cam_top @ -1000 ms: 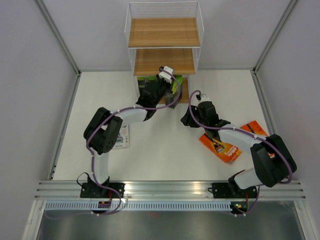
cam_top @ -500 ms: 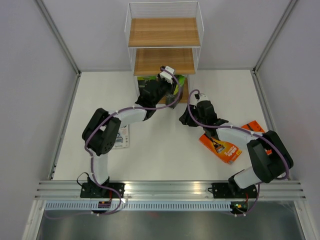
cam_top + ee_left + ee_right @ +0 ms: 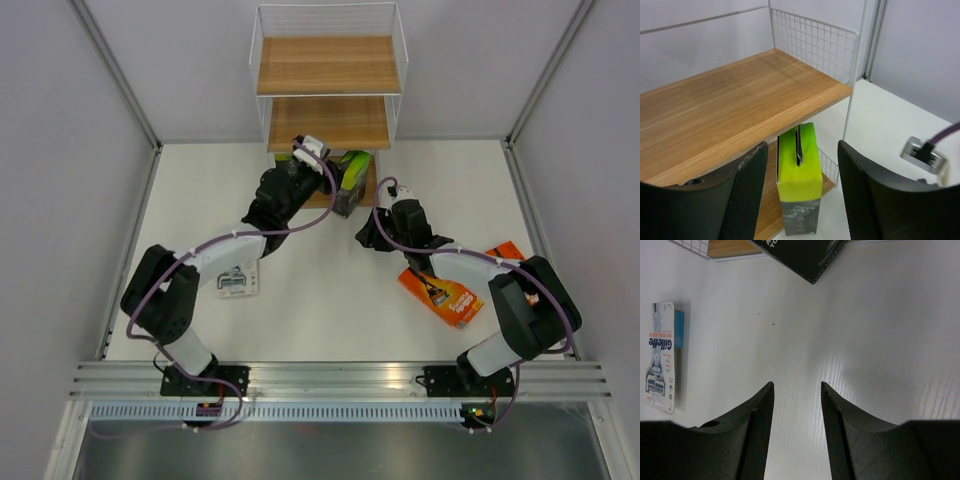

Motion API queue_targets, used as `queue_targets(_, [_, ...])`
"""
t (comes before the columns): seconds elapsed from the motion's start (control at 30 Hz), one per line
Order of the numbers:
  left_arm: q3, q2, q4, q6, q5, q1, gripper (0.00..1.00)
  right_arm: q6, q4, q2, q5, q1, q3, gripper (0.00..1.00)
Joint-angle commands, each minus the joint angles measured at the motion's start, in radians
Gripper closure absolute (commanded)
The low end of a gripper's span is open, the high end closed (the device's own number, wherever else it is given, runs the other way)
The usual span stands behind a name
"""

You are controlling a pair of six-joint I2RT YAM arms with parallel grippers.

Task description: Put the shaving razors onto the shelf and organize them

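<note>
A black shaving-razor pack with a lime-green end stands upright at the edge of the shelf's lowest board, under a wooden board. My left gripper is open, its fingers on either side of the pack and clear of it. From above, that pack leans at the foot of the shelf, with my left gripper just to its left. My right gripper hovers open over bare table, holding nothing. Two orange packs lie on the right. A clear-and-blue blister pack lies on the left.
Another lime-green pack end shows on the lowest tier behind my left wrist. The right wrist view shows the blister pack at the left, the black pack's corner at the top, and the shelf's lowest board. White walls enclose the table.
My left gripper has opened, let go of the black-and-green pack and drawn back to the left. The pack stays standing at the lowest tier. My right gripper crept slightly left.
</note>
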Motion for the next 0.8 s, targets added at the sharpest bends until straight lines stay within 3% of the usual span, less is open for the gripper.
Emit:
queue_targets(0.0, [-0.095,-0.130,0.016,-0.079,0.016,0.002,0.36,-0.002,0.030,-0.001,-0.005,-0.004,0.046,0.51])
queue_targets(0.17, [-0.250,-0.211,-0.035,-0.143,0.005,-0.008,0.32,-0.002,0.013,-0.018,0.004,-0.004,0.036,0.51])
queue_targets(0.3, [-0.334,-0.219,-0.041,-0.228,-0.085,-0.021,0.31,0.004,0.006,-0.062,0.052,-0.005,0.018,0.52])
queue_targets(0.4, [-0.371,-0.198,-0.039,-0.332,-0.162,-0.023,0.35,0.023,0.033,-0.072,0.108,-0.004,0.012,0.59])
queue_targets(0.5, [-0.359,-0.139,-0.077,-0.425,-0.251,-0.023,0.48,0.085,0.135,-0.058,0.129,-0.004,-0.006,0.69])
queue_targets(0.57, [-0.335,-0.086,-0.084,-0.465,-0.274,-0.023,0.63,0.171,0.234,-0.040,0.162,0.002,-0.051,0.79])
queue_targets(0.63, [-0.315,-0.050,-0.062,-0.482,-0.268,-0.025,0.69,0.219,0.347,-0.021,0.240,0.027,-0.079,0.85])
queue_targets(0.77, [-0.210,0.066,-0.068,-0.502,-0.282,-0.021,0.74,0.225,0.392,0.045,0.404,0.082,-0.040,0.92])
